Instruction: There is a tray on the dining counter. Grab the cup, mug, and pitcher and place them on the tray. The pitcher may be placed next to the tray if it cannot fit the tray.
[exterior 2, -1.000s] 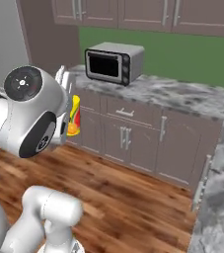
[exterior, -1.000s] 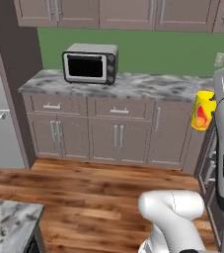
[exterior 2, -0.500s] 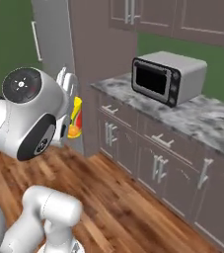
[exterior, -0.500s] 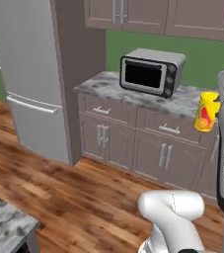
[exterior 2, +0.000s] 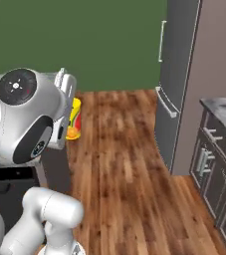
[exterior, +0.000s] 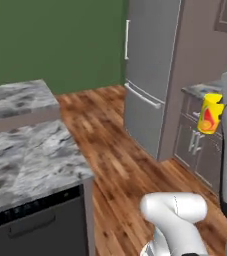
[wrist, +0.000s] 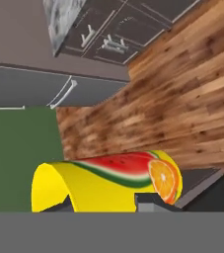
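My gripper [wrist: 108, 203] is shut on the cup [wrist: 108, 179], a yellow tumbler with a watermelon and orange print, which lies sideways between the dark fingertips [wrist: 155, 201] in the hand view. From the left base view the cup [exterior: 209, 114] hangs high at the right, beside my upright forearm. From the right base view the cup [exterior 2: 74, 119] sits just to the right of the white hand, with the gripper [exterior 2: 70, 115] closed around it above the wood floor. The tray, mug and pitcher are out of view, and I cannot tell whether the counter at the left is the dining counter.
A grey marbled counter [exterior: 25, 150] with a dark appliance front [exterior: 35, 220] stands at the left. A tall grey fridge [exterior: 150, 75] and dark lower cabinets [exterior 2: 219, 169] line the right. Wood floor [exterior 2: 119, 164] runs between them to a green wall [exterior: 50, 40].
The base has turned: the microwave and its cabinets slid off to the right, and the fridge, green wall and marbled counter swung toward the centre. The cup stays gripped.
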